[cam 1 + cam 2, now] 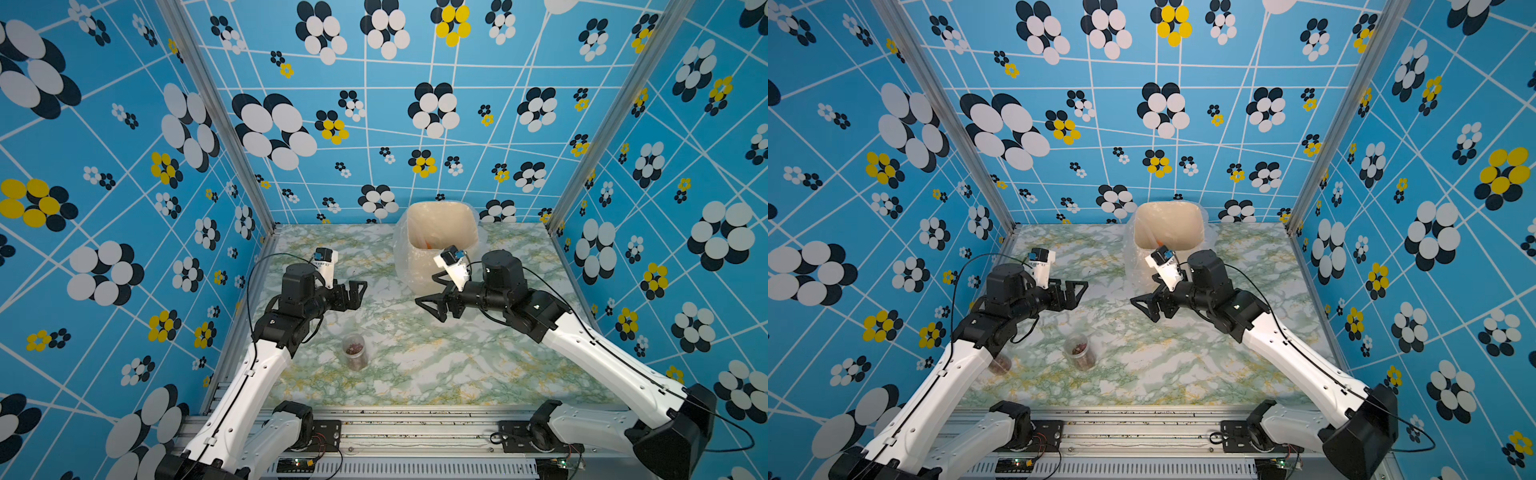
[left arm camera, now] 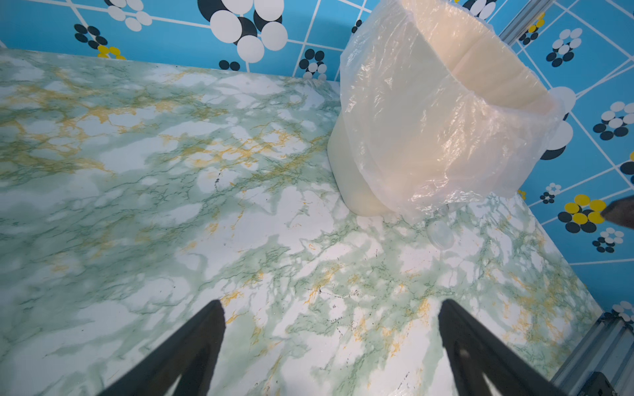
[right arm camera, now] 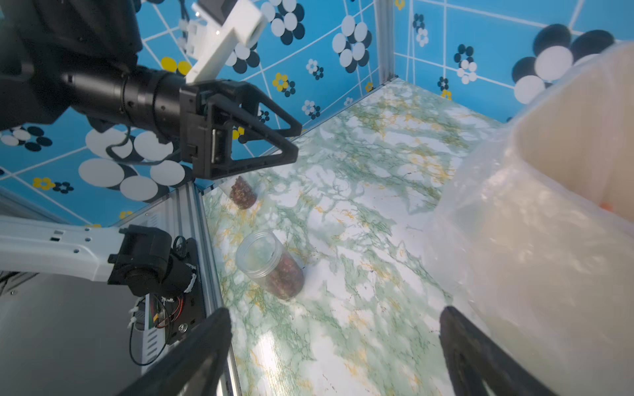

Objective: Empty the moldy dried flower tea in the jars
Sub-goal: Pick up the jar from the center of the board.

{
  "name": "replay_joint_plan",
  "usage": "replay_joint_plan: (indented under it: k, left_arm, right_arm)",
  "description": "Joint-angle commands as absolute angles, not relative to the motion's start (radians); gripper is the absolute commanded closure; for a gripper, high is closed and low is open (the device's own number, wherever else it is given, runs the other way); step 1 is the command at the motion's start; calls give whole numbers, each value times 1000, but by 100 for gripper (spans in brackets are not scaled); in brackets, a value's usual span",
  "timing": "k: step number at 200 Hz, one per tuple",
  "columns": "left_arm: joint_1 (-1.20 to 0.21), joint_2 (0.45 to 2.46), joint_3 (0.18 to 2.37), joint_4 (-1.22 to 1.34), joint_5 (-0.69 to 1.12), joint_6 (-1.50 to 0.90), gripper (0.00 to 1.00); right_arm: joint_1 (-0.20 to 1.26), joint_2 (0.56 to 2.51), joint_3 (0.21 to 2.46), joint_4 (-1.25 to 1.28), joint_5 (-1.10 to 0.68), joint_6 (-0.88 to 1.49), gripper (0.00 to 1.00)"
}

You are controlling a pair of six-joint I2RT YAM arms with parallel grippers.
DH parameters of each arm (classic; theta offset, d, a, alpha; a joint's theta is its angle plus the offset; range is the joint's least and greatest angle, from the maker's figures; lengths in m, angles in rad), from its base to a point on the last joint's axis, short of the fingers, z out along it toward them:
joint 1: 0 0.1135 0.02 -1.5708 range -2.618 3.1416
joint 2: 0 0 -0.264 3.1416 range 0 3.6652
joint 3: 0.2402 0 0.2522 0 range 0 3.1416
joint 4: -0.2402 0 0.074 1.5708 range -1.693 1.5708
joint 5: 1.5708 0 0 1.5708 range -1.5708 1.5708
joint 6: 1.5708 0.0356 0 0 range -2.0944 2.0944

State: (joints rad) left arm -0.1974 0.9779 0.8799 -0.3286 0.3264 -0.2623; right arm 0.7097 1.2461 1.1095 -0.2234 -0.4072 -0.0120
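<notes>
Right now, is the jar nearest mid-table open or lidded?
Open: the jar has a bare threaded rim, with tea inside. A clear lid lies by the bin.

Walls [image 1: 374, 124]: papered in blue with white lines and black, white, yellow flowers | tabletop [image 1: 436, 365]: covered in green-yellow marble print | corners: framed by aluminium posts [image 1: 218, 120]

My green-veined marble tabletop [image 1: 457, 365] carries a plastic-lined beige bin [image 1: 415, 270] at its far edge. A clear lid [image 2: 441, 234] lies flat near the bin's foot. A lidless jar [image 1: 354, 352] of reddish tea bits [image 3: 284, 277] stands left of centre, and a second jar [image 1: 1000, 365] sits by the left edge.
</notes>
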Motion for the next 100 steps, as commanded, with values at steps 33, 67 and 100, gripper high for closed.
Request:
replay_joint_plan:
  k: [33, 67, 100]
  left_arm:
    - [-149, 1001, 891, -316, 383, -303, 1]
    - [-148, 966, 872, -312, 374, -273, 1]
    - [-147, 936, 853, -299, 354, -261, 0]
  right_arm:
    - [844, 1463, 1100, -2, -486, -154, 2]
    - [905, 1563, 1113, 14, -499, -279, 2]
    - [947, 1669, 1195, -91, -483, -371, 1]
